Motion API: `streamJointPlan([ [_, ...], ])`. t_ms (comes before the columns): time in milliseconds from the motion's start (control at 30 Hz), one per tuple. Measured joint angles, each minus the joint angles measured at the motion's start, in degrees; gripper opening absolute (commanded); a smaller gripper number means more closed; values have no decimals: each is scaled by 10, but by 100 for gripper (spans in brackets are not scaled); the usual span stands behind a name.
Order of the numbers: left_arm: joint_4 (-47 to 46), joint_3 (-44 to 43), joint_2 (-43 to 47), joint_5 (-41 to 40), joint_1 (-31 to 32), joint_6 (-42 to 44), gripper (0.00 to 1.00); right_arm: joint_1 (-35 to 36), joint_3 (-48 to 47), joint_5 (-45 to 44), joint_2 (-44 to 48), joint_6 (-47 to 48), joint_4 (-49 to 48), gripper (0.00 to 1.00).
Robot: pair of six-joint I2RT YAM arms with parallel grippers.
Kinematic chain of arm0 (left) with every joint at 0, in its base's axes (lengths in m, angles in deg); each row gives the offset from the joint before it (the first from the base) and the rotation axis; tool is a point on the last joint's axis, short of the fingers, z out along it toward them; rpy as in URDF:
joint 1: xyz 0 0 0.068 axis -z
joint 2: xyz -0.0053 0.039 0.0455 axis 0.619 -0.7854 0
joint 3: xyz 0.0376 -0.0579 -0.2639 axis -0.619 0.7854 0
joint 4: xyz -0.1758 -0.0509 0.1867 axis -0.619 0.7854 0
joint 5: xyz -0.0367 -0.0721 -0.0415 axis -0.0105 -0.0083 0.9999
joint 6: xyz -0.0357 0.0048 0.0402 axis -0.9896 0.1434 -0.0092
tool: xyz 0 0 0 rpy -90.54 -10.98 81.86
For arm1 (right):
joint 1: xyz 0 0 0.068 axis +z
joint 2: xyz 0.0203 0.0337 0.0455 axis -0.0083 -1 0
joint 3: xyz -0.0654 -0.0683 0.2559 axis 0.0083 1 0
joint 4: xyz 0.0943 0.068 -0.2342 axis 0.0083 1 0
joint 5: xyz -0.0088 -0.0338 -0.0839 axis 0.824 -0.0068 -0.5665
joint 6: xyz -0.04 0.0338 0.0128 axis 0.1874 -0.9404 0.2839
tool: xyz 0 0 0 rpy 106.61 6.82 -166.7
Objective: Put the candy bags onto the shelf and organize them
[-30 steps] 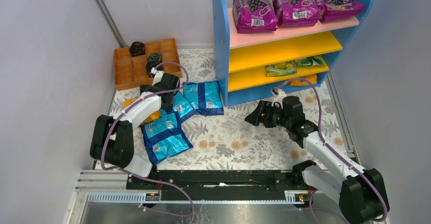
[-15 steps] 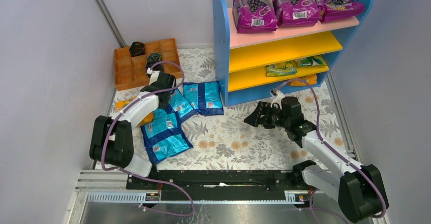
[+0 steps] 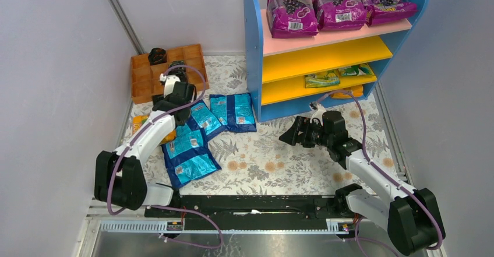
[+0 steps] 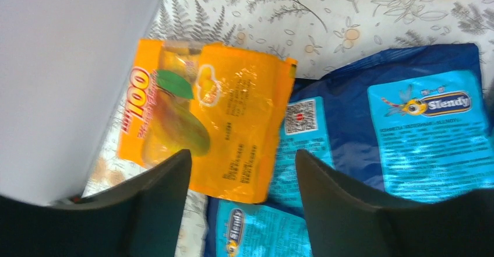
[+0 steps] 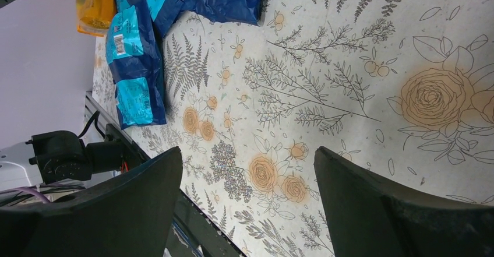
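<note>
Both jaws wide apart, empty.

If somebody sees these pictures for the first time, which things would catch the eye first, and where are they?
Most likely the three purple bags, lined up on the top tier of the blue-sided shelf at the back right. Next comes the cluster of shiny blue candy bags on the left of the flowered mat, with one orange bag at their left edge.
</note>
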Motion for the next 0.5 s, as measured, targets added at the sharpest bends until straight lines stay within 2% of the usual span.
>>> streamJointPlan([
  [67,2,0,-3,0,-1,0,98,0,0,3,0,0,-2,89],
  [233,5,-4,-44,27,-33,-6,96,0,0,8,-4,1,-6,89],
  [367,10,-48,-108,49,-64,-11,93,0,0,13,-16,3,-8,89],
  [500,8,-99,-167,50,-68,-12,95,0,0,19,-19,5,-11,89],
])
